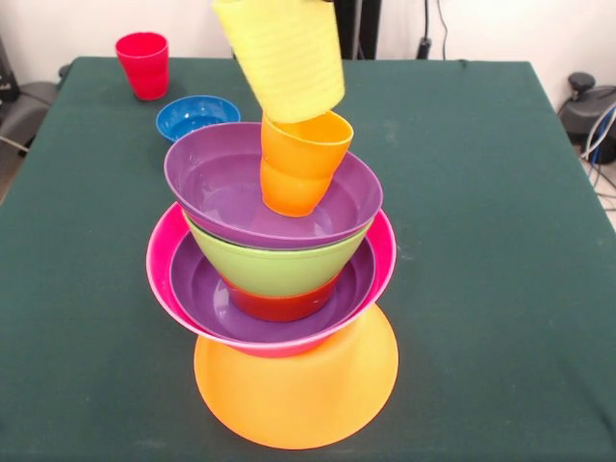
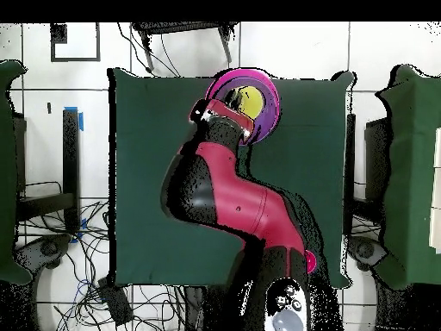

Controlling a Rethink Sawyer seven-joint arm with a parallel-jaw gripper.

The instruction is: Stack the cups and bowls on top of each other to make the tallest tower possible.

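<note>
yellow cup (image 1: 281, 60) tilted above orange cup (image 1: 300, 162), gripper apparently hidden

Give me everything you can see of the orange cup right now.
The orange cup is a small, glossy, tapered plastic tumbler, open end up. It sits inside the top purple bowl of the tower, leaning to one side, its base on the bowl's inner floor. The yellow cup hangs tilted right above it, its lower end at or inside the orange cup's rim; actual contact is unclear. In the overhead view the arm hides it.

Front view looks close along the table (image 1: 500, 241); overhead looks straight down; both show the tower (image 1: 274, 289).
</note>
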